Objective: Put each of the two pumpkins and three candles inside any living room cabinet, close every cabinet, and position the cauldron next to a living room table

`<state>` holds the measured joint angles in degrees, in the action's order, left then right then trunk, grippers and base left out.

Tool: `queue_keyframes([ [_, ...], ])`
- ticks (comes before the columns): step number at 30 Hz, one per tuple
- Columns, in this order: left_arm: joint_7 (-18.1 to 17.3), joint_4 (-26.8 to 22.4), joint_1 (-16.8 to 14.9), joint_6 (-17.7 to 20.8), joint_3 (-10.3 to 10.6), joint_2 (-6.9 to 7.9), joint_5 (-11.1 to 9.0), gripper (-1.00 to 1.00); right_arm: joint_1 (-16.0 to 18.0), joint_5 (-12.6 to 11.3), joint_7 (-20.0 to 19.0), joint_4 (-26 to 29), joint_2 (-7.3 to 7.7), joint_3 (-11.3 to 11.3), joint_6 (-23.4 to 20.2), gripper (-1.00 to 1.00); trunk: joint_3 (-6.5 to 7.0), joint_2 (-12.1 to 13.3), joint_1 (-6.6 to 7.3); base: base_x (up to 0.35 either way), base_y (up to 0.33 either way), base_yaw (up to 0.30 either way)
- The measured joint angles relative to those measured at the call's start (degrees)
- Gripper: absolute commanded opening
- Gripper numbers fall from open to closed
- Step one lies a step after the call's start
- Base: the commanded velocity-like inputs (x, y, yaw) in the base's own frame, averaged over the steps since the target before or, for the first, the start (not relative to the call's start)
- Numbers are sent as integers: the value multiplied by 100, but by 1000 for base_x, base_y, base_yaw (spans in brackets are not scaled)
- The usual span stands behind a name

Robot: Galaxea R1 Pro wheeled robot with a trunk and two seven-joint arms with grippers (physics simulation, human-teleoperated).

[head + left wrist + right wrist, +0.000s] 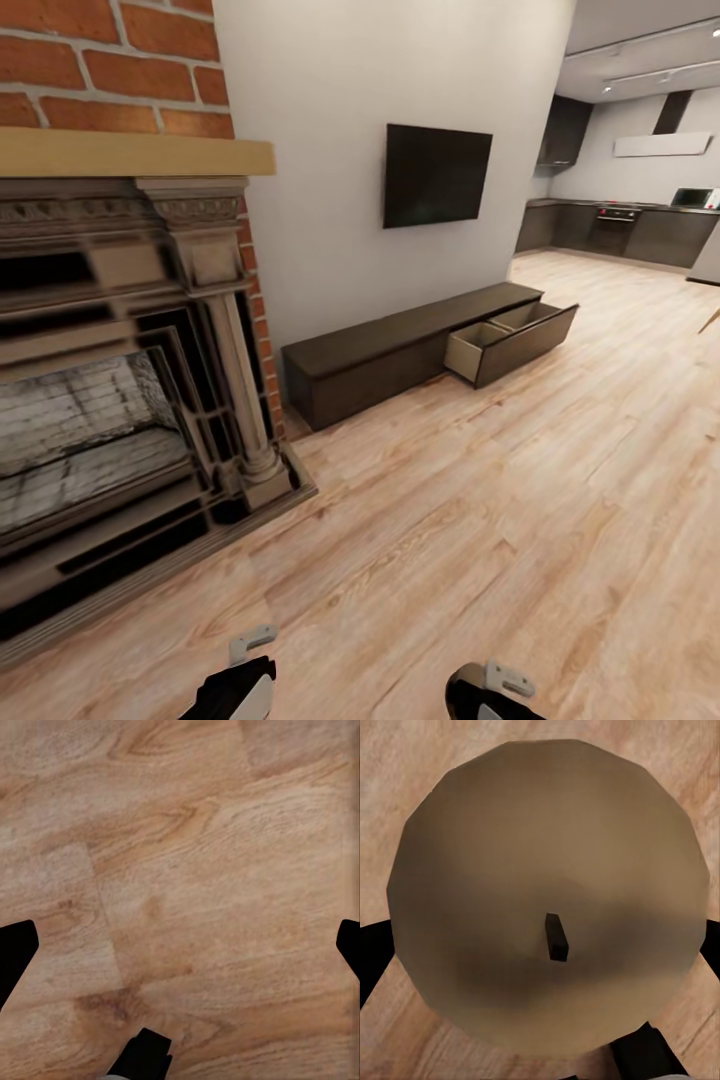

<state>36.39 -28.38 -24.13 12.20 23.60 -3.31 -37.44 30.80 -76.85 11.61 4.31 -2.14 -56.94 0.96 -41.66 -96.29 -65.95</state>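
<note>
Right hand [540, 945] pinching candle [547, 900] between fingers; left hand [180, 945] spread above floor [195, 855]; cabinet [400, 350] drawer [510, 340] open ahead

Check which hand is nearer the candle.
Right. The right hand has the candle between its fingers, apparently held. The left hand hangs open over bare floor, with nothing between its fingers.

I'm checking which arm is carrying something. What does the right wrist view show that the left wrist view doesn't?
Right wrist view: a round pale candle with a short dark wick, spanning the gap between the fingers of the right pincer, apparently gripped. Left wrist view: the left pincer open, with nothing but bare boards between its fingers. Both: the light wooden floor beneath, and dark fingertips at the picture's side edges.
</note>
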Motion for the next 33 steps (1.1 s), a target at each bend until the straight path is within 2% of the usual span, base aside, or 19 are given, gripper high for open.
queue_keyframes([
  [6,0,0,0,0,0,-1,0,100,0,-250,-8,8,11,-5,43,-100,0,0,0,325,0,0],
  [33,0,0,0,0,0,0,0,100,0,-296,-26,9,11,-8,13,-100,0,0,0,323,0,0],
])
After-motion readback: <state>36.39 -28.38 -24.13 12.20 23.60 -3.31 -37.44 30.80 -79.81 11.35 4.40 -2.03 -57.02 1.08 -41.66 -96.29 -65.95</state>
